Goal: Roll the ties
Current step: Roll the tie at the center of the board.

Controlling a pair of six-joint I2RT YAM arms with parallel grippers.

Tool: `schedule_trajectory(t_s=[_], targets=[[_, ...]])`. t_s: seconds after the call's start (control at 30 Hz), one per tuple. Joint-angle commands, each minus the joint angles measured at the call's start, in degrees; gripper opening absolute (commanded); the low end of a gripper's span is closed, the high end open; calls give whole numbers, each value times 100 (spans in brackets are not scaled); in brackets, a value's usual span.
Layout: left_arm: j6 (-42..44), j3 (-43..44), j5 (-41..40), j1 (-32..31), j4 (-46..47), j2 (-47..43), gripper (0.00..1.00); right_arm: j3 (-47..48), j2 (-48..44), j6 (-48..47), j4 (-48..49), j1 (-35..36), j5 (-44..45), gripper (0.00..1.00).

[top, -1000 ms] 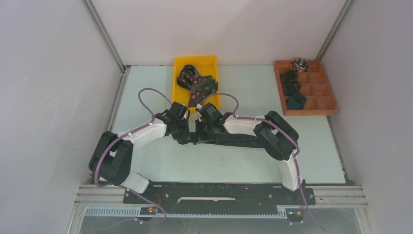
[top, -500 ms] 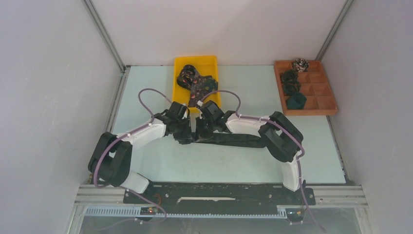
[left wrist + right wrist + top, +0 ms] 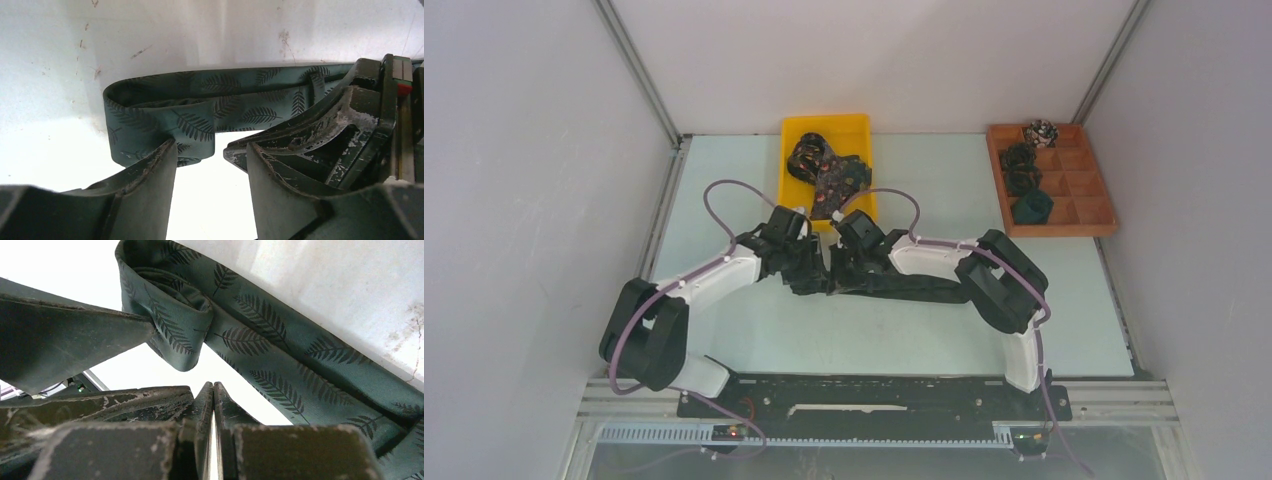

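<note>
Open table (image 3: 724, 165) left and near; yellow tray (image 3: 849, 124) close behind left pincer (image 3: 814, 286) and right pincer (image 3: 833, 284), tip to tip.

I see a pale green tabletop (image 3: 724, 180) boxed in by plain grey-white walls: left wall (image 3: 524, 200), back wall (image 3: 874, 50), right wall (image 3: 1204, 200). Aluminium struts (image 3: 639, 70) run up the back corners. A metal rail (image 3: 1124, 400) lines the near edge. Light is soft and even.
</note>
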Motion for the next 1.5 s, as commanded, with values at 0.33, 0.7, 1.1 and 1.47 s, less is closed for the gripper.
schedule_trajectory(t_s=[0.33,0.7,1.1,1.47], targets=[[-84,-101,226,150,292,-374,57,14,-461,-104,427,2,169,3],[-139,-191,389,374,405,-564,56,133,-315,58,694,-101,-89,4],[-21,-463,325,783,390,-1321,67,639,-5,98,545,-50,-208,4],[-38,-1169,17,1251,494,-1935,74,945,442,142,393,-28,-271,3]])
